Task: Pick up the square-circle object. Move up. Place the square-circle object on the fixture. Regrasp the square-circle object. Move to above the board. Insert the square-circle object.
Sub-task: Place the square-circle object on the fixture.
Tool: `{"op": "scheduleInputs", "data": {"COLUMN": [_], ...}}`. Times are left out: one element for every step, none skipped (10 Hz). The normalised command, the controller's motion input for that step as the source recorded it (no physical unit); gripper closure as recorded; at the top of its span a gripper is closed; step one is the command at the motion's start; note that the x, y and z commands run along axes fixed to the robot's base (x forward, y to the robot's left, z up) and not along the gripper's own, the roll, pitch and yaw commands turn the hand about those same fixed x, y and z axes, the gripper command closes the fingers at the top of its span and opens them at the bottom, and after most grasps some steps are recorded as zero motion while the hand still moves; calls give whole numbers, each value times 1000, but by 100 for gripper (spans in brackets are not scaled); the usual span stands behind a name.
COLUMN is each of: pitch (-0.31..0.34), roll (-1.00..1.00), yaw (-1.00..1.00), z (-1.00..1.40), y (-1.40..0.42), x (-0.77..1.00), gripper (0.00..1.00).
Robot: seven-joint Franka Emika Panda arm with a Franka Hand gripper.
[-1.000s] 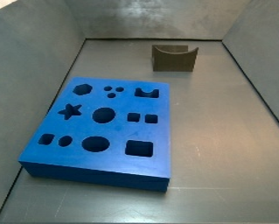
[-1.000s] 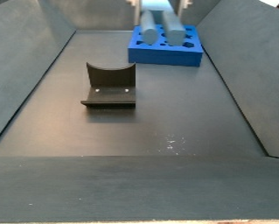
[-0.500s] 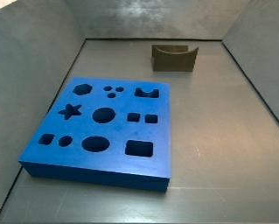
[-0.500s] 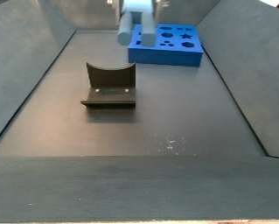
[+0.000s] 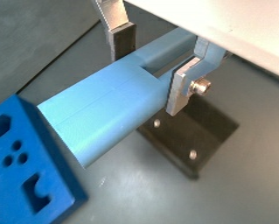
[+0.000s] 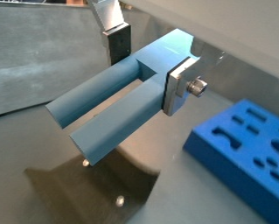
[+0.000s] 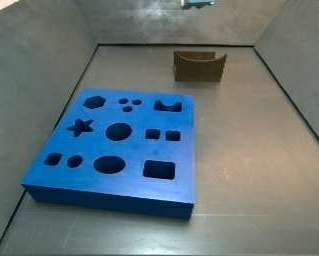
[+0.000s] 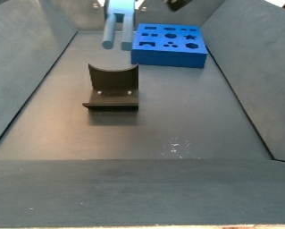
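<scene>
The claw (image 5: 156, 61) is clamped on the square-circle object (image 5: 118, 96), a pale light-blue bar, and both wrist views show its silver fingers (image 6: 181, 81) pressing one end of the bar from either side while the rest juts out free. In a wrist view the bar (image 6: 121, 100) hangs in the air above the fixture (image 6: 101, 189), apart from it, with the board (image 6: 249, 157) off to one side. In a side view the bar (image 8: 113, 24) hangs tilted near the top edge, above and behind the dark fixture (image 8: 111, 87), and the claw itself is mostly cut off there. The board (image 8: 170, 45) lies flat on the floor beyond the fixture. In a side view the board (image 7: 115, 148) fills the near floor and the fixture (image 7: 199, 66) stands at the far wall; a small blue scrap at the top edge (image 7: 198, 3) is probably the bar
</scene>
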Motion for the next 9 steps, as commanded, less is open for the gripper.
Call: {"op": "scheduleInputs", "data": {"pitch": [48, 52, 50, 26, 6, 255, 265, 292, 278], "roll": [-1000, -909, -746, -571, -325, -1000, -1000, -992, -895], "yaw": [-95, -96, -94, -91, -89, -11, -34, -93, -124], "z": [-27, -23, -15, -6, -10, -1000, -1000, -1000, -1000], "y": [9, 25, 33, 42, 39, 128, 136, 138, 135], "x": [290, 194, 103, 48, 38, 120, 129, 141, 147], "gripper": [100, 100, 100, 100, 100, 100, 100, 100, 100]}}
